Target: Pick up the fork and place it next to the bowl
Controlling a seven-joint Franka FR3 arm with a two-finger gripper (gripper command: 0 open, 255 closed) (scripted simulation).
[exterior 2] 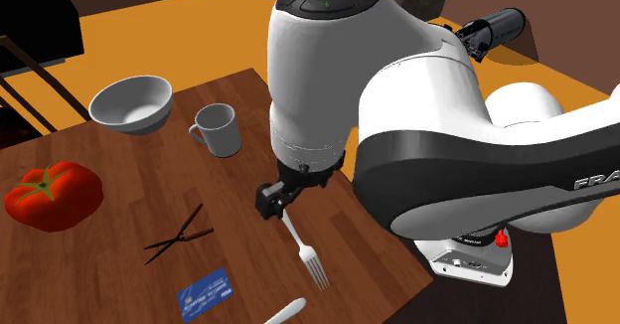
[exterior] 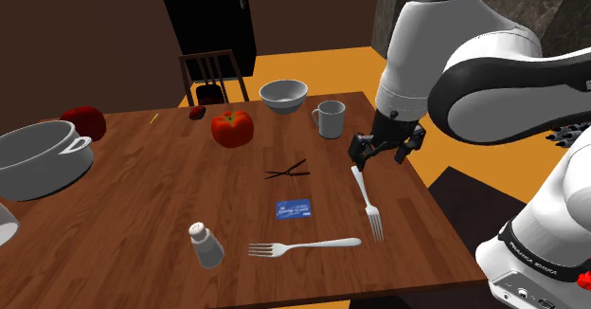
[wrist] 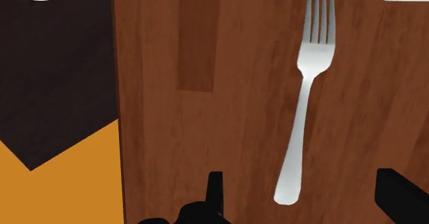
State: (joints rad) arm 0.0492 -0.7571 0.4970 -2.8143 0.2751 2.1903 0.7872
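Observation:
A silver fork (exterior: 367, 203) lies near the table edge closest to the stand, its tines pointing toward the front. My gripper (exterior: 384, 151) hangs open just above its handle end. In the wrist view the handle tip of this fork (wrist: 306, 106) lies between my spread fingers (wrist: 215, 192), untouched, with the gripper (wrist: 306, 202) a little above the wood. The second exterior view has the fork (exterior 2: 303, 244) just below the gripper (exterior 2: 276, 198). A second fork (exterior: 303, 247) lies along the front edge. The pale bowl (exterior: 283, 96) (exterior 2: 131, 103) stands at the far edge.
A white mug (exterior: 330, 119) stands between bowl and gripper. On the wooden table (exterior: 142, 203) are a red tomato (exterior: 232, 128), black scissors (exterior: 287, 172), a blue card (exterior: 294, 209), a shaker (exterior: 205, 245) and a grey pot (exterior: 38, 155). A chair (exterior: 213, 75) stands behind.

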